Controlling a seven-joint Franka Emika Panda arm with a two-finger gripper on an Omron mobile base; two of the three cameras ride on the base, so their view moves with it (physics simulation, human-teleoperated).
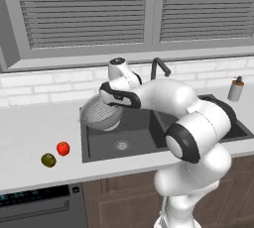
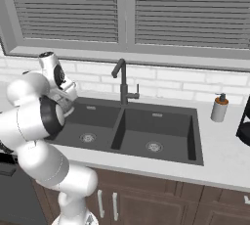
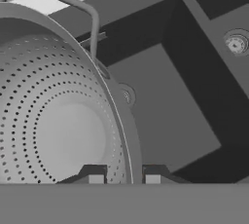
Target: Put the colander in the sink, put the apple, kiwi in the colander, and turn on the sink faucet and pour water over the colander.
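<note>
The round olive-brown kiwi (image 1: pixel 48 160) and the small shiny red apple (image 1: pixel 63 148) are seen side by side on the white counter (image 1: pixel 30 138), left of the dark grey double-basin sink (image 1: pixel 134 140). The gripper (image 3: pixel 124 179) is closed tight on the rim of the round silver perforated colander (image 1: pixel 101 114), which is held tilted over the left basin. Behind stands the dark gooseneck faucet (image 1: pixel 158 67).

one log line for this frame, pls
phase: carrying colander to sink | gripper: shut on colander rim, above left basin | apple, kiwi: on counter | faucet: no water
</note>
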